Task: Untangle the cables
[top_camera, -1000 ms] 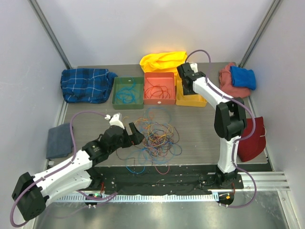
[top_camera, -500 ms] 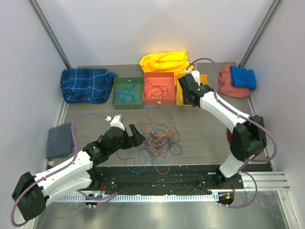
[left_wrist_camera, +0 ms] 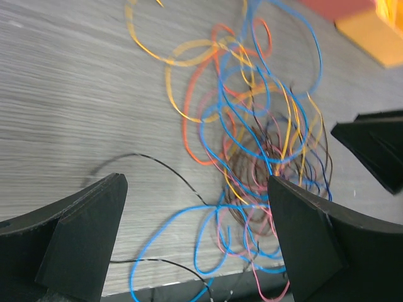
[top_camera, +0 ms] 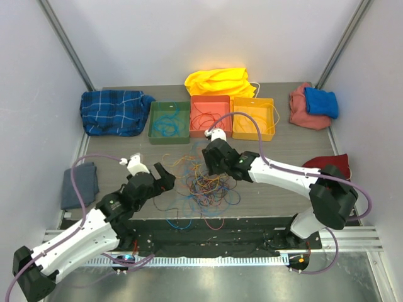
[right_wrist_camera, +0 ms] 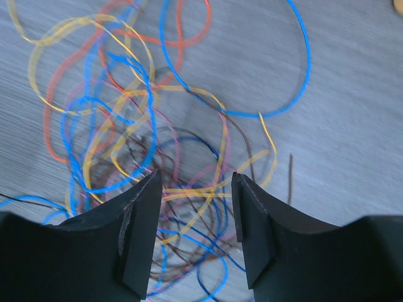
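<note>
**While both pincers are standing open, the cables are lying tangled mid-counter**

As you are looking down from the top camera, the cables are lying in one loose knot of orange, yellow, blue, red and purple loops on the counter, between the two arms. Your left pincer is sitting just beside the knot's left edge. Your right pincer is hanging over its far side. Behind the knot, a green tray, a red tray and a yellow tray are standing side by side in a row.

Through the left wrist camera, your left pincer is gaping wide and gripping nothing. Its fingers are framing the near part of the cables, with blue and black strands running across the counter under the gap. One dark finger of your right pincer is poking in from the right edge, above the tangle's rim.

Through the right wrist camera, your right pincer is standing roughly half open, and nothing is sitting clamped between its fingers. Yellow, purple and brown strands of the cables are passing beneath the gap. Whether the tips are touching the wires you cannot tell.
</note>
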Robot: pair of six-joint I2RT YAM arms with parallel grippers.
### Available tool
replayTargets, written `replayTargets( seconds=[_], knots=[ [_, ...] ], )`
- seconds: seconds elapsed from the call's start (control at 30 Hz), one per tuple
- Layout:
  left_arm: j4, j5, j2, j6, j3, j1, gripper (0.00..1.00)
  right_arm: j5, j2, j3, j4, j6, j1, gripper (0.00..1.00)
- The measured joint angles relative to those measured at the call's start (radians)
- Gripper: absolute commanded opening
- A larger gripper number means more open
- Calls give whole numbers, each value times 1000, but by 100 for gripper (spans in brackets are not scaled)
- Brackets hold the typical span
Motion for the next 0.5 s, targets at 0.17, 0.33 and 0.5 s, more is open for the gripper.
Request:
replayTargets(
  seconds=[0.17, 0.33, 0.5],
  knots=[
    [-106, -118, -69, -19, 32, 0, 100, -19, 9, 16, 95, -5, 16, 54],
    [-183, -171, -62, -49, 71, 0, 100, -54, 129, 146, 144, -40, 36, 54],
    [-259, -196, -69, -75, 82, 0, 100, -99, 304, 290, 168, -65, 67, 54]
  ],
)
